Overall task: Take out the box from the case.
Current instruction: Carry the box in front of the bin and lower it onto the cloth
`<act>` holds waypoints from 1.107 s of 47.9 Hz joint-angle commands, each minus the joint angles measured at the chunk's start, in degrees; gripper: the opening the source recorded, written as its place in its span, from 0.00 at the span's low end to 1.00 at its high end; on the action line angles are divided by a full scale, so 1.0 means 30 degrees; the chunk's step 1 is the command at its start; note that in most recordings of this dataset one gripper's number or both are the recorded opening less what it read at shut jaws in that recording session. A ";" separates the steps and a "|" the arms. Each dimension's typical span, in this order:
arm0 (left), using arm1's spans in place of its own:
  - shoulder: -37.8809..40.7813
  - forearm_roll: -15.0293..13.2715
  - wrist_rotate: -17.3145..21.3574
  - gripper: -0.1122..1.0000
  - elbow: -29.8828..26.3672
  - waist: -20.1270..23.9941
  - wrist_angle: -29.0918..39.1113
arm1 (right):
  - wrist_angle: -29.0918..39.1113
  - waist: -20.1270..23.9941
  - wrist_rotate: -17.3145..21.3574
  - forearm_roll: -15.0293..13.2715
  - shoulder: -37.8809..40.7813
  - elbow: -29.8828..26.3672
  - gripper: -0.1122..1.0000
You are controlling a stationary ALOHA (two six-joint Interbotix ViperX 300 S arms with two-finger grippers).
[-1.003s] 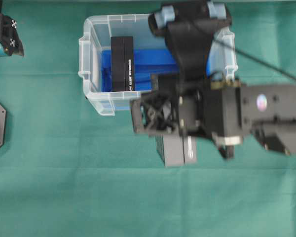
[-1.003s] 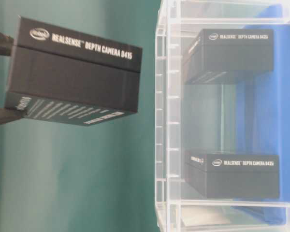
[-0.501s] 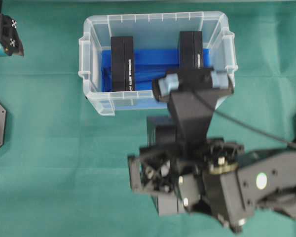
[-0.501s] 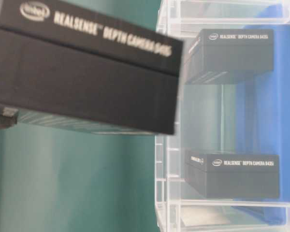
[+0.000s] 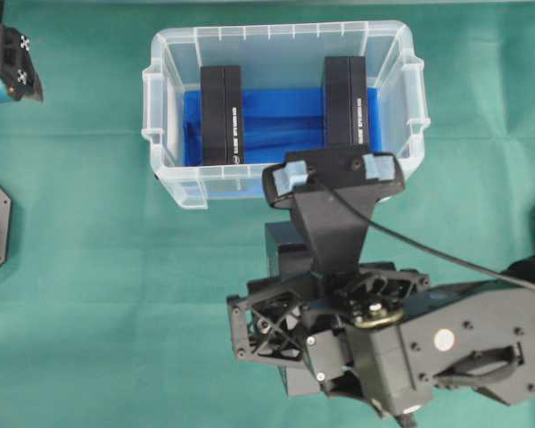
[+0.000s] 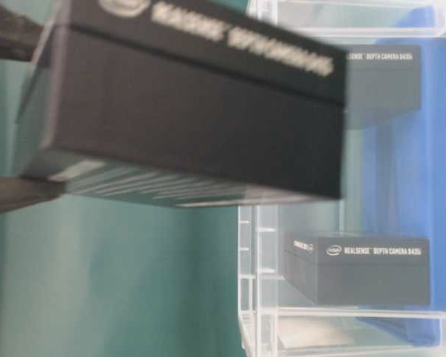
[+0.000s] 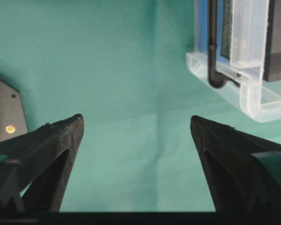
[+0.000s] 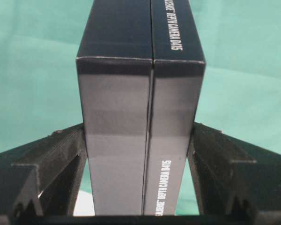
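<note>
Right fingers [image 8: 139, 140]: clamped on both sides of a black box [image 8: 140, 117], held over the green bench [image 5: 89, 267].
Left fingers [image 7: 136, 126]: spread wide, holding nothing.
Case [image 5: 165, 178]: beyond the right fingers, two boxes [image 5: 221, 114] inside.

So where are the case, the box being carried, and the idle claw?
Case [image 5: 159, 105]: overhead view, left rim.
Held box [image 8: 140, 122]: right wrist view, its near end face.
Left claw [image 7: 136, 126]: left wrist view, midway between the open tips.

Black box [image 8: 140, 122] clamped between right claw [image 8: 139, 154] fingers, outside the case, above green cloth. Clear case [image 5: 174, 183] beyond the claw holds two more black boxes [image 5: 221, 114] upright on blue lining.
</note>
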 commanded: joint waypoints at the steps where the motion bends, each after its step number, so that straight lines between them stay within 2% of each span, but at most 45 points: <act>1: -0.0088 0.0059 0.0029 0.96 -0.0176 -0.0029 -0.0029 | -0.0410 -0.0059 0.0000 0.0146 -0.0410 0.0088 0.72; 20: -0.0088 0.0059 0.0059 0.96 -0.0117 -0.0029 0.0000 | -0.3750 -0.0469 0.0205 0.1318 -0.0410 0.3311 0.72; 30: -0.0088 0.0059 0.0059 0.96 0.0059 -0.0029 0.0000 | -0.6416 -0.0879 0.0293 0.2051 -0.0410 0.5977 0.72; 38: -0.0059 0.0059 0.0059 0.96 0.0059 -0.0029 0.0000 | -0.8203 -0.1230 0.0322 0.2139 -0.0381 0.7822 0.72; 45: -0.0029 0.0059 0.0059 0.96 0.0088 -0.0029 0.0000 | -0.9727 -0.1494 0.0322 0.2197 -0.0322 0.8936 0.72; 53: -0.0059 0.0059 0.0029 0.96 0.0117 -0.0029 0.0000 | -1.1191 -0.1699 0.0264 0.2754 0.0000 0.9668 0.72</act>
